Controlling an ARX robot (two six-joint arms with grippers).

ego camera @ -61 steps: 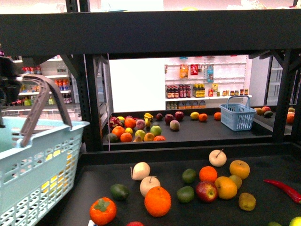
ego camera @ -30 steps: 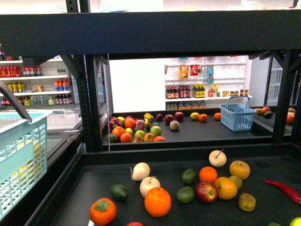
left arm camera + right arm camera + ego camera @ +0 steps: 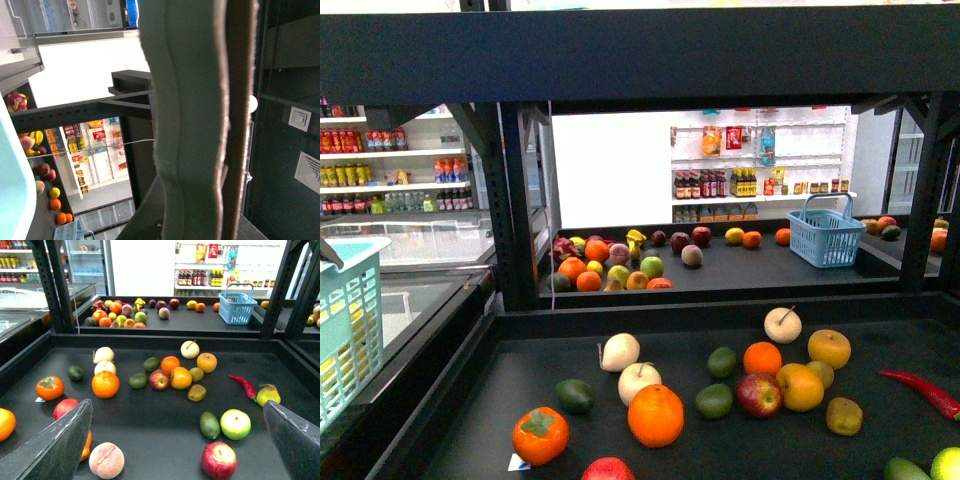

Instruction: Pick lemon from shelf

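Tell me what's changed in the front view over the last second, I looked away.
The light blue basket slid off toward the left edge; only a corner and the end of its grey handle show now, and the dark gripper part above it has left the front view. The camera view also shifted slightly. The fruit on the shelf, including the orange and persimmon, lies in the same arrangement. Nothing was picked up.

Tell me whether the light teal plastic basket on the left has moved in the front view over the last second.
Yes. The light teal plastic basket has slid left, away from the black shelf upright, now mostly out of frame.
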